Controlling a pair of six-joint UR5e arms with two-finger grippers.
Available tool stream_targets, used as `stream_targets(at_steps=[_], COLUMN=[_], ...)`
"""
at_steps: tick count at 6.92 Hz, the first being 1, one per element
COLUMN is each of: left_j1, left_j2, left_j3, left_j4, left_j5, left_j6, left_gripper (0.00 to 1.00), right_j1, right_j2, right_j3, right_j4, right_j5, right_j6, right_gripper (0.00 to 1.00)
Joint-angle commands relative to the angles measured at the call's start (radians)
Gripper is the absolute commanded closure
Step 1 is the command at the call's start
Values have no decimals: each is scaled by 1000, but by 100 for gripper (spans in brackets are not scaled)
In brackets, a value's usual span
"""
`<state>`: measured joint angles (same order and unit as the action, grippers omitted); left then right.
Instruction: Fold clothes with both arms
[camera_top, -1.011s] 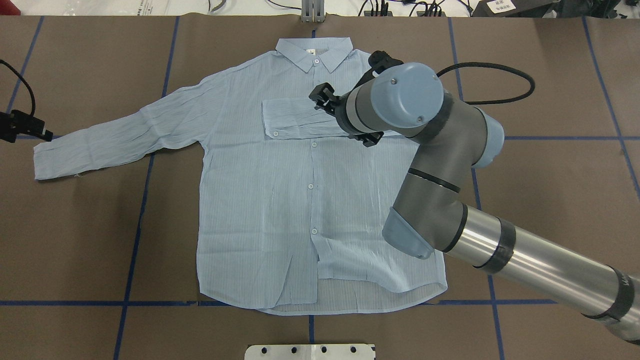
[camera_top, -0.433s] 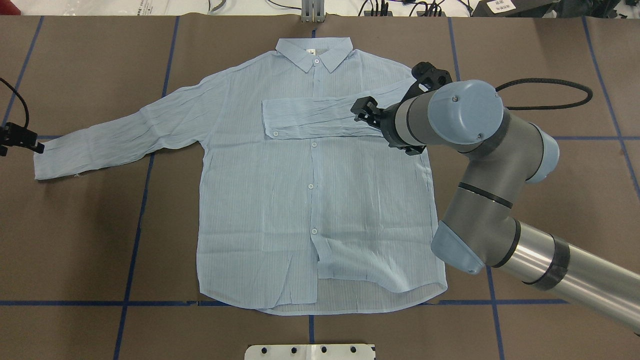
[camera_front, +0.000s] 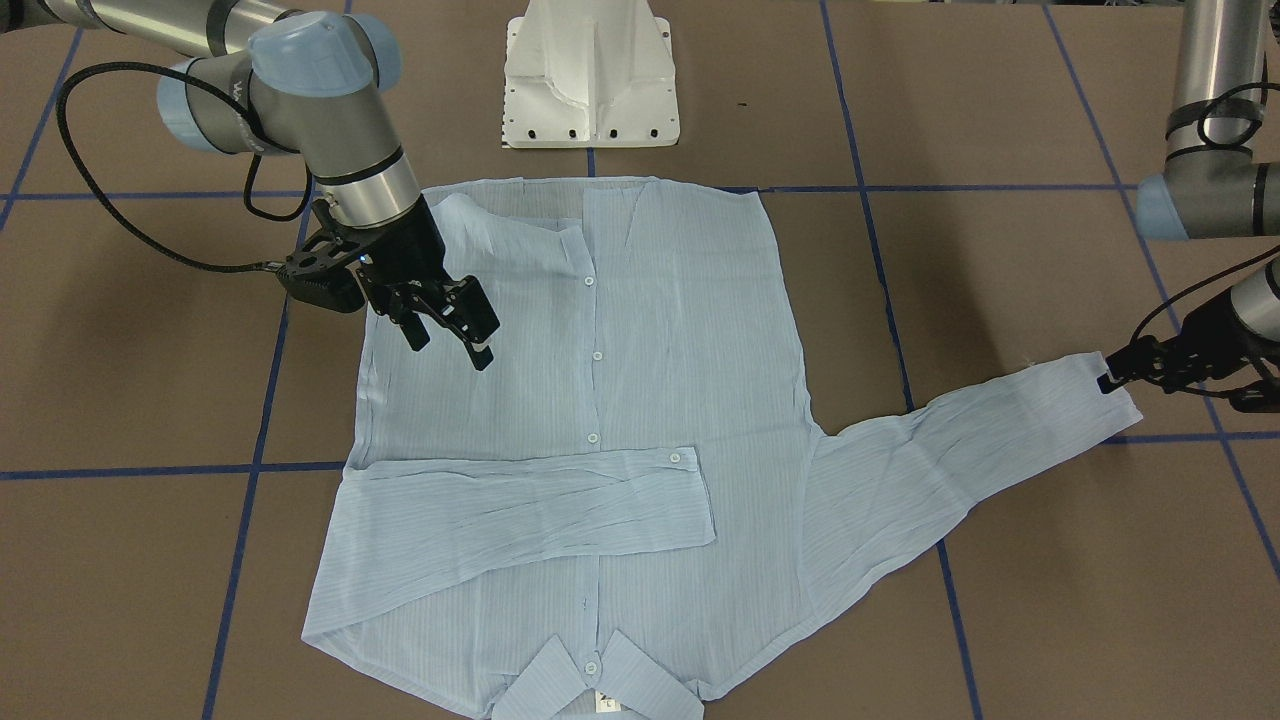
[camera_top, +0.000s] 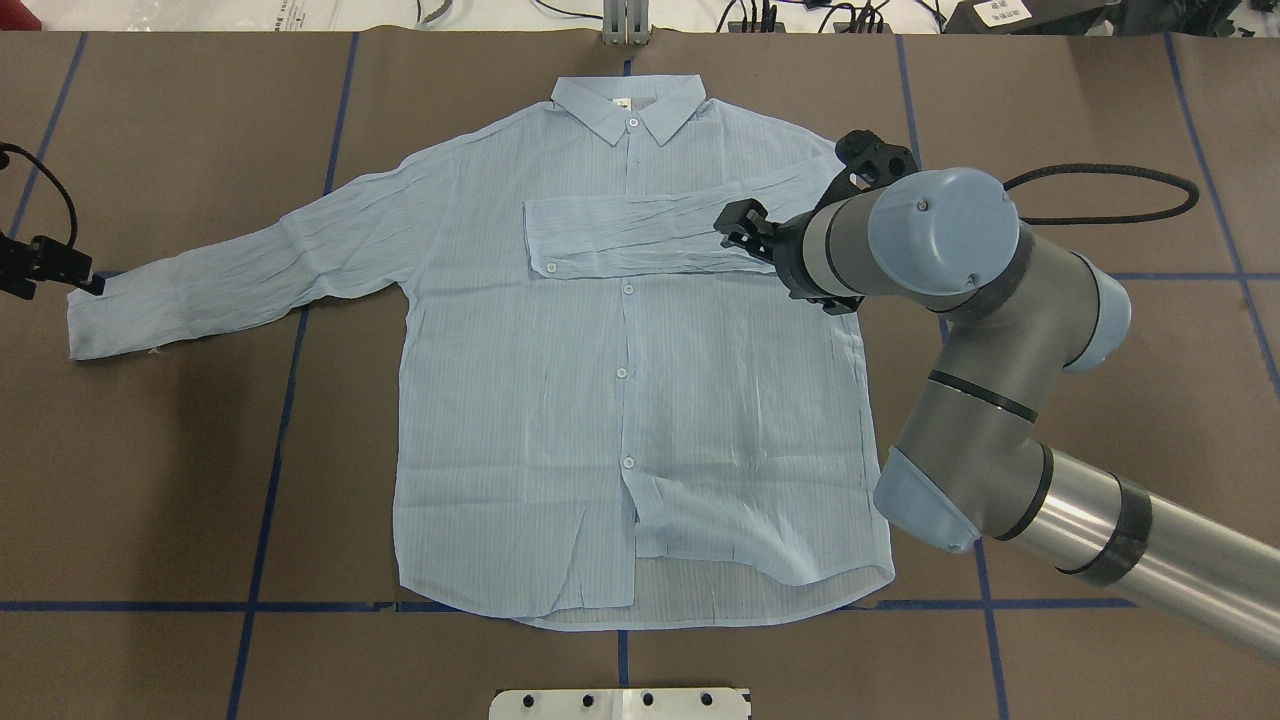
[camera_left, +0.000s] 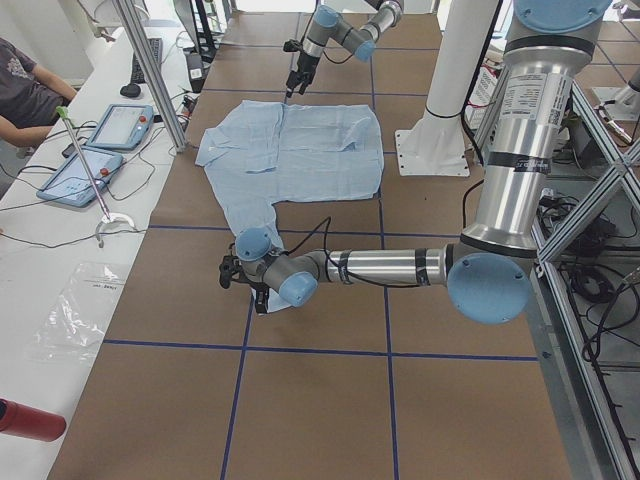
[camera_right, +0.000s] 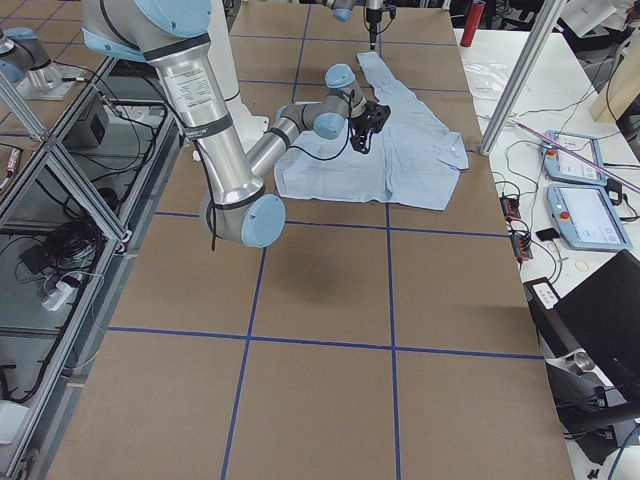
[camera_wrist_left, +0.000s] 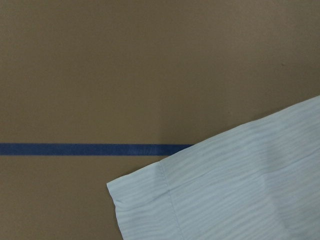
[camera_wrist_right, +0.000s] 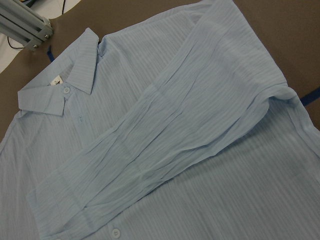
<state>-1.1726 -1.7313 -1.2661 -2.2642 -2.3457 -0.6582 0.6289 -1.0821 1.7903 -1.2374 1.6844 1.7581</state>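
Observation:
The pale-blue striped shirt (camera_top: 560, 400) lies flat and buttoned on the brown table, collar (camera_top: 628, 105) at the far side. One sleeve (camera_top: 620, 235) is folded across the chest, as the right wrist view shows (camera_wrist_right: 165, 145). The other sleeve (camera_top: 250, 270) stretches out to the overhead view's left. My right gripper (camera_front: 450, 348) hovers open and empty over the shirt's side, by the folded sleeve's shoulder end (camera_top: 738, 225). My left gripper (camera_front: 1108, 383) sits at the outstretched cuff's corner (camera_wrist_left: 240, 185); the cuff lies flat, and the fingers are open.
The white pedestal base (camera_front: 590, 75) stands at the near table edge behind the shirt's hem. A black cable (camera_top: 1100, 195) loops off the right arm. Blue tape lines (camera_top: 270, 450) cross the table. A bench with tablets (camera_left: 95, 150) and a seated person runs along the far side.
My right arm has drawn back to the right, from over the folded sleeve's middle to its shoulder end. The left gripper has shifted slightly beside the cuff. The shirt has not moved.

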Motion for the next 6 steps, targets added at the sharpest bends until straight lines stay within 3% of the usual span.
stream_targets(at_steps=[1, 6], left_j1=[1, 16], left_j2=[-17, -56], left_j3=[43, 123], left_j4=[-40, -43], left_j5=[2, 6], left_j6=[0, 3], left_gripper=[4, 11], right_j1=[-2, -14], right_j2=[-1, -18], right_j3=[0, -20], right_j4=[-5, 4], right_j5=[-2, -9], right_j6=[0, 1], right_gripper=[1, 1])
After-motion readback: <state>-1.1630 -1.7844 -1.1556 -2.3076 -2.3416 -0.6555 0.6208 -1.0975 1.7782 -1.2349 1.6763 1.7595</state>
